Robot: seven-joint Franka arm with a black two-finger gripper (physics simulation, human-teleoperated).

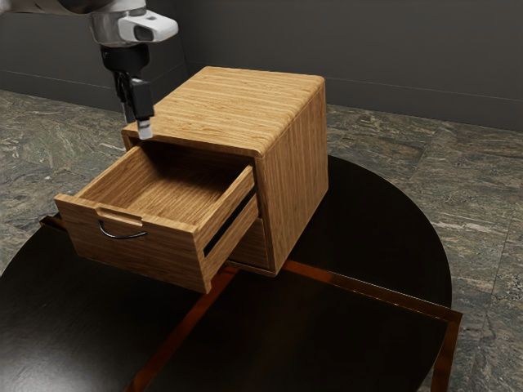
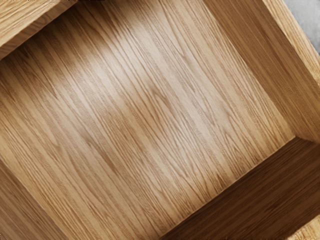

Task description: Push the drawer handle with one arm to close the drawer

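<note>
Exterior cam sits up high at the arm's [image 1: 102, 20] side, angled down from midrange over the cabinet [image 1: 298, 163] and table [image 1: 384, 212]; wrist cam looks down into the open drawer [image 1: 163, 253] (like, really up close), which both share.

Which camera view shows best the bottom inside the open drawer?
The wrist view: it looks down on the drawer's bottom, with its wood grain clear. The exterior view shows it at a slant, darker toward the cabinet.
</note>
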